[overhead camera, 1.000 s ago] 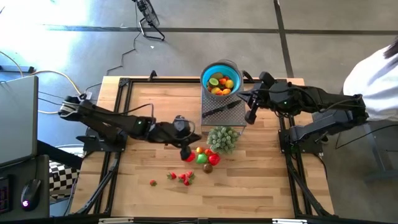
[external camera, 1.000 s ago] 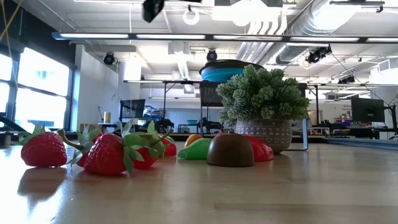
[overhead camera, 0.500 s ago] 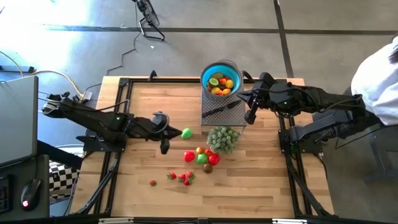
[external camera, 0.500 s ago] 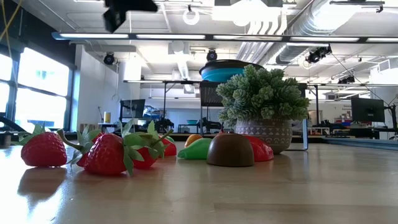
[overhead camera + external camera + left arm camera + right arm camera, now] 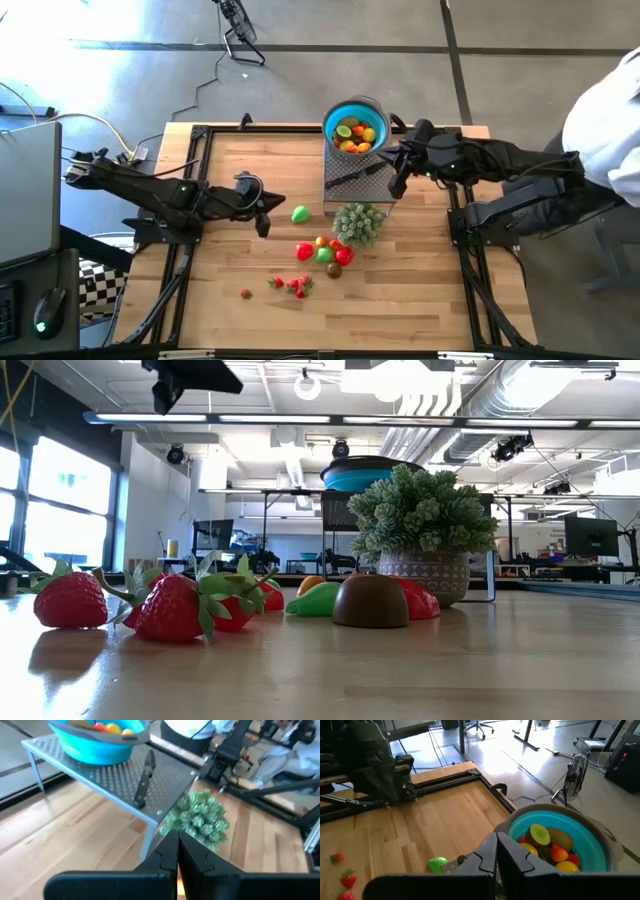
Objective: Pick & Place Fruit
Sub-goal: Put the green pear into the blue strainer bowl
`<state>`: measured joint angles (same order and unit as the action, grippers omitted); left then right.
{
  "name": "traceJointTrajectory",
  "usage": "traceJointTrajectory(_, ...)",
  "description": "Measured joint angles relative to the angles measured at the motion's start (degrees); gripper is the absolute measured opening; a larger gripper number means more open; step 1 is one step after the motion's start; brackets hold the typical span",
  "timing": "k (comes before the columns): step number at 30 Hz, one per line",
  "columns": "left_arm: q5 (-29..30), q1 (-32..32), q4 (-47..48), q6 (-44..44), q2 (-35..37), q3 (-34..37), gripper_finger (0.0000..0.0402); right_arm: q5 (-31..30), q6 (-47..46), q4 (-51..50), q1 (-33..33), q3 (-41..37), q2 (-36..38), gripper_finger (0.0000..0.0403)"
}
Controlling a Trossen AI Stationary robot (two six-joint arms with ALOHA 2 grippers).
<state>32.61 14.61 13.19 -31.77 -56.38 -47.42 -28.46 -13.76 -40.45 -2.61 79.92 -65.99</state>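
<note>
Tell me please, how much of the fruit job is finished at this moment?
Partly done. Several fruits already lie in the blue bowl on the metal rack. Nothing is in hand: the left gripper and the right gripper are both shut and empty. Left on the table: a green fruit, a mixed cluster and strawberries.

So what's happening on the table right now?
Fruit is being sorted into the blue bowl, which sits on a metal rack and already holds several pieces. The left gripper is shut and empty beside a loose green fruit. The right gripper, also shut, waits by the rack. More fruit lies near the plant.
</note>
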Motion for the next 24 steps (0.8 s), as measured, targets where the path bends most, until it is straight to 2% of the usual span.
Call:
traceJointTrajectory(6,0.3,0.0,0.3,-1.5,-2.2,0.0,0.0002,0.1,0.0,-0.3,0.0,0.0,-1.3,0.0004)
traceJointTrajectory(10,-0.1,0.0,0.8,-5.7,-3.3,0.0,0.0027,0.1,0.3,-0.1,0.0,0.0,-2.4,0.0004)
traceJointTrajectory(18,0.0,0.0,2.5,-9.1,-3.9,0.0,0.0152,0.4,0.1,-0.8,0.0,0.0,-3.2,0.0004)
traceJointTrajectory(24,0.7,0.0,5.7,-9.3,-3.9,0.0,0.0251,3.6,0.0,-0.8,0.0,0.0,-3.2,0.0004)
